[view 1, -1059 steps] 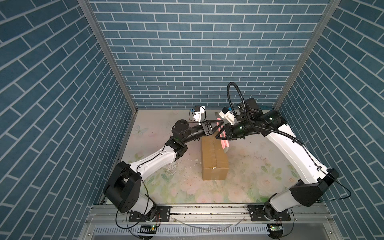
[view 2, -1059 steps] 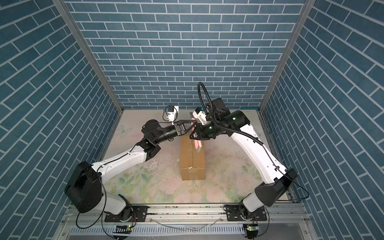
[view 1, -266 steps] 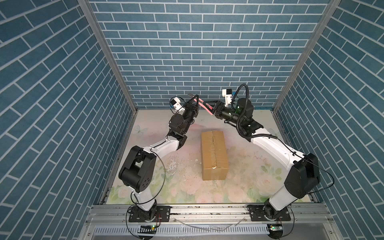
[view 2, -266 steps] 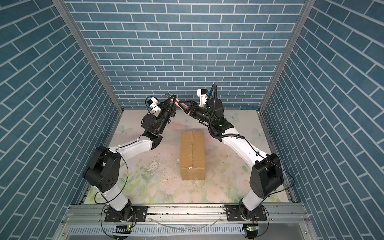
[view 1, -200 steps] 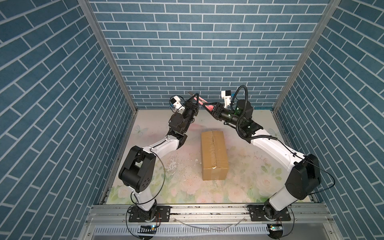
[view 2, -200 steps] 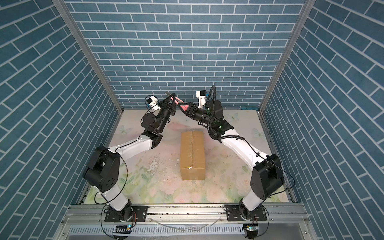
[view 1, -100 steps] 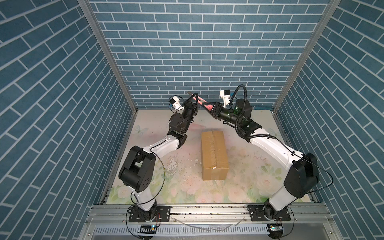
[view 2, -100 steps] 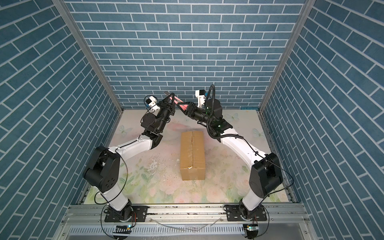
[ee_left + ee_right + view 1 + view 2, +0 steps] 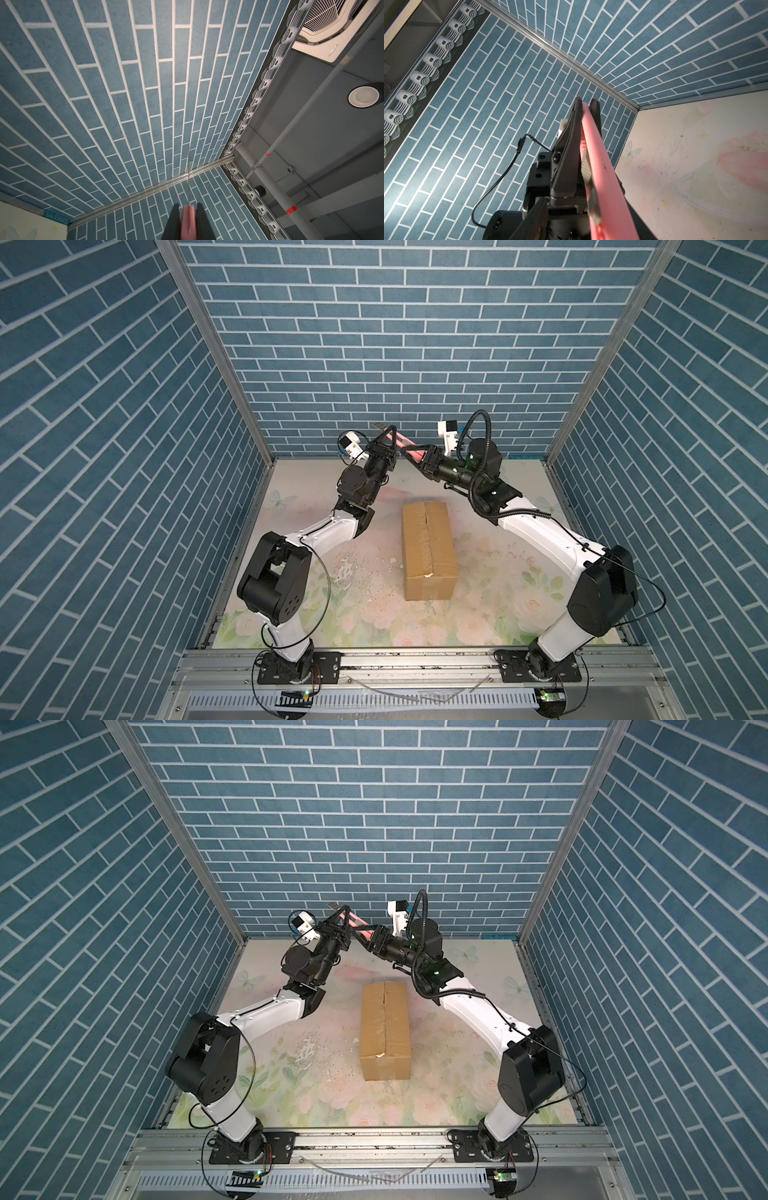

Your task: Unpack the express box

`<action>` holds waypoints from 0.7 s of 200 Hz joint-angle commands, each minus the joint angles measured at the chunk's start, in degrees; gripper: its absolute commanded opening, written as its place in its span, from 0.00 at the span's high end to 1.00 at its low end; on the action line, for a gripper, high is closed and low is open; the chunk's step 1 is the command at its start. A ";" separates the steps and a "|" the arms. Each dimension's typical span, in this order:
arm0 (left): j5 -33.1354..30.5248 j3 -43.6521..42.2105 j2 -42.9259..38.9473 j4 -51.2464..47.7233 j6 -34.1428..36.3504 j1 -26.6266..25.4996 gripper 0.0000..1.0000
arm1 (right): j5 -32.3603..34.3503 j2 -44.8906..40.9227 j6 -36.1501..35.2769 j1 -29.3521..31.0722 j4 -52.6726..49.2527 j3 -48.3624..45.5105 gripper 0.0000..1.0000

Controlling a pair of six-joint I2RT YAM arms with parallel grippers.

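Two black-and-white robot arms meet high above the far end of a flower-printed table (image 9: 498, 572), inside walls patterned like blue brick. Between them is a pink knife (image 9: 403, 440). The left gripper (image 9: 388, 438) is clamped fully shut on it. Its wrist view shows the pink handle pinched between two dark fingers (image 9: 173, 224), with the thin blade (image 9: 188, 182) pointing on toward the back wall. The right gripper (image 9: 413, 454) stands about half closed around the knife's other end, and we judge that it is about to take hold.

We read this step as passing the knife from one gripper to the other. To do it well, we want the receiving gripper firm on the handle before the other lets go. The release should be slow and straight back along the handle, with the blade kept aimed away from both arms and their cables. After that, the knife belongs well apart from the box, toward 9 or 3 o'clock, so both grippers can come down on the flaps.

The express box (image 9: 428, 547) lies at the centre of the table. Its long side runs from 12 to 6 o'clock, its flaps are down, and a ragged line shows along the taped seam. From the two grippers the box is at about 5 o'clock, lower down and well apart. Neither gripper touches it.
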 commanded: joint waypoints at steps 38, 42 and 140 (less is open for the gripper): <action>1.90 -0.36 -0.08 2.19 0.10 -1.57 1.00 | -0.95 1.16 0.89 0.27 1.80 4.38 0.47; 1.88 -0.36 -0.03 2.11 0.03 -1.73 1.00 | -1.03 1.27 0.87 0.29 1.80 4.56 0.47; 2.85 -0.46 1.00 2.77 -1.43 -2.65 1.00 | -0.59 2.41 -0.55 0.18 -0.57 7.72 0.63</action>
